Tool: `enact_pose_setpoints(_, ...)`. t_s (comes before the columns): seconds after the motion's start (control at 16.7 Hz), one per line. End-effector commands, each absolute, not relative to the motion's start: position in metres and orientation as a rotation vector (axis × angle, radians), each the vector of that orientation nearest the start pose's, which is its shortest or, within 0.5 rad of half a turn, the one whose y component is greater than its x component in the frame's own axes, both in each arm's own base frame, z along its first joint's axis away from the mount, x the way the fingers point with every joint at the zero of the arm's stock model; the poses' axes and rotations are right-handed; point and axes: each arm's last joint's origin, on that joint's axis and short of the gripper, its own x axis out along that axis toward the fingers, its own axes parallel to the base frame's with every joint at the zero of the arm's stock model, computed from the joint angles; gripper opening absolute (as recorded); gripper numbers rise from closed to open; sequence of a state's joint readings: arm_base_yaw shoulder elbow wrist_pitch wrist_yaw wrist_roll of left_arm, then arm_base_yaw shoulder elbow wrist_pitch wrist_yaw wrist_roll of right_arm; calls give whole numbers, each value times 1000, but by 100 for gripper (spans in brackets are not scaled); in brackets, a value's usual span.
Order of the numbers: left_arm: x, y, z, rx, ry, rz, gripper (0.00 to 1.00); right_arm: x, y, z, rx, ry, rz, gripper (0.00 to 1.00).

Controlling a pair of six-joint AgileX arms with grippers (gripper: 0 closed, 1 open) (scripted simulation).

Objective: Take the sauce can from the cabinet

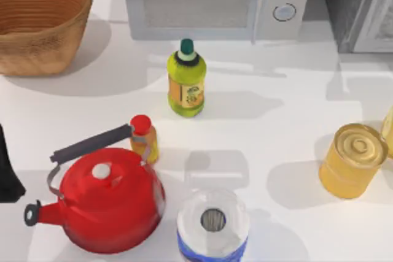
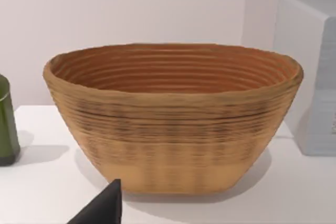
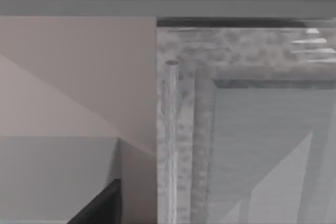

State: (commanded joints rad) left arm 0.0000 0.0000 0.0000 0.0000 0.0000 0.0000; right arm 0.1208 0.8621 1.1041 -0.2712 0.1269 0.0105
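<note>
Facing the right tool, the cabinet [image 3: 247, 129] shows a mottled grey framed door.

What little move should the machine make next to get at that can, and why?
Probably ease the right arm toward the vertical bar handle on the cabinet door. The right wrist view faces that light grey framed door close up, and it looks shut, so it likely has to be opened first. The left arm sits at the table's left edge.

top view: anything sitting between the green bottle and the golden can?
Nothing. In the top view the table between the green bottle and the golden can is bare white surface with only shadows.
</note>
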Motion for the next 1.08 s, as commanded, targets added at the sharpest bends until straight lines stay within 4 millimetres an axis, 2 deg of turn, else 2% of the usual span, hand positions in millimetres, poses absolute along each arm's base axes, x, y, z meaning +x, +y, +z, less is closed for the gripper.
enact_pose_setpoints(0.24,106,-1,160,0,0,0,100,217,33,472,-4,18,1,100)
enact_pose_setpoints(0.42,106,-1,160,0,0,0,100,241,42,497,-2,6,1,100)
enact_pose_setpoints(0.66,106,-1,160,0,0,0,100,256,47,510,0,0,0,100)
enact_pose_setpoints(1.08,106,-1,160,0,0,0,100,258,50,511,1,-4,-4,100)
